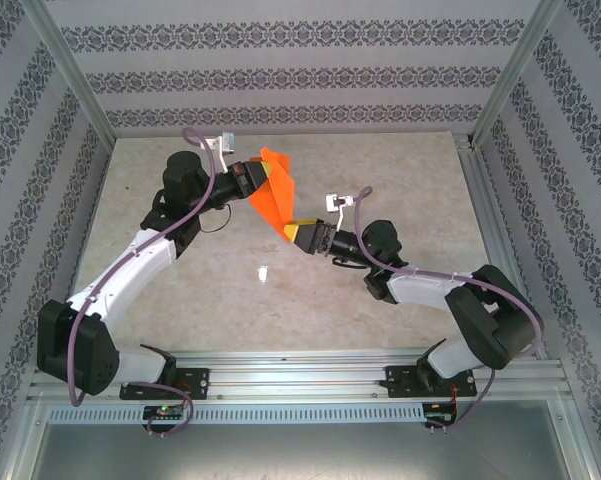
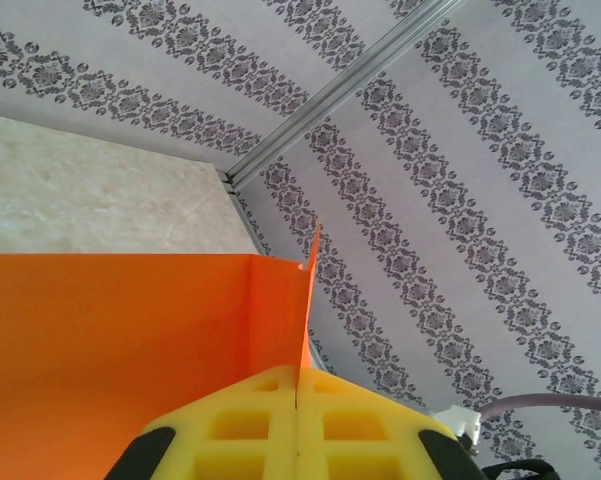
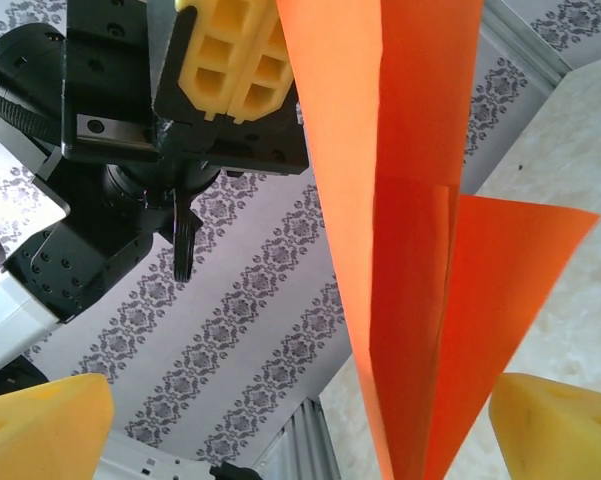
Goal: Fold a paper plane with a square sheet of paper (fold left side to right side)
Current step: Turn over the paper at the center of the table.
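The square sheet of paper is folded into a pointed orange paper plane [image 1: 273, 195] and hangs in the air above the far middle of the table. My left gripper [image 1: 252, 180] is shut on its upper edge. In the left wrist view the yellow pads [image 2: 270, 420] press together on a thin upright flap of the paper plane [image 2: 110, 340]. My right gripper [image 1: 298, 235] is open at the plane's lower tip. In the right wrist view the paper plane [image 3: 410, 250] hangs between the spread yellow fingertips [image 3: 40, 430] without touching them. The left gripper [image 3: 235, 60] shows above it.
The marbled table top [image 1: 230, 290] lies below both arms. Patterned walls [image 1: 280, 80] and aluminium posts [image 1: 75, 85] close in the back and sides. A metal rail [image 1: 300, 375] carrying the arm bases runs along the near edge.
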Controlling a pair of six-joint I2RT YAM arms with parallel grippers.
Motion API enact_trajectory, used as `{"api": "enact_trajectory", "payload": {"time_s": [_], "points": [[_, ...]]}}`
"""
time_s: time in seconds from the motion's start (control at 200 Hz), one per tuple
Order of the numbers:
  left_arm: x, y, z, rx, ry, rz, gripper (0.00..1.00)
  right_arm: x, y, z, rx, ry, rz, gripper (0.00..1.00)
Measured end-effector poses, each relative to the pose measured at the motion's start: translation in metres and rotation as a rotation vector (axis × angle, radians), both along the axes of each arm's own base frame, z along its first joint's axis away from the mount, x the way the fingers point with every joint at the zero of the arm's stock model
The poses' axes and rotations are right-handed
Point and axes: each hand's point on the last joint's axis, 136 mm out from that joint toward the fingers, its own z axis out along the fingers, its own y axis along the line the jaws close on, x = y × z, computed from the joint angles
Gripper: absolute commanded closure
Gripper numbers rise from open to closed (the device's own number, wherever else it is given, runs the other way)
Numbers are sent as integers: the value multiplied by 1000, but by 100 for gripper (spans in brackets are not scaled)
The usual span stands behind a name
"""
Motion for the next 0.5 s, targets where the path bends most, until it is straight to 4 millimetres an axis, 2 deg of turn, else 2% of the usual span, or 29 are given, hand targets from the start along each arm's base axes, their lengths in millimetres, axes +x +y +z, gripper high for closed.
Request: {"api": "enact_trajectory", "payload": {"time_s": [0.335,0.4,0.5], "points": [[-5,-2,13,-44,-10,-19,100,11,14,4,58,43,27,36],[-6,-3,16,-55,-13,-27,100,14,17,1,67,62,34,36],[-8,-4,20,-71,-17,-40,100,17,19,-6,68,95,39,28]]}}
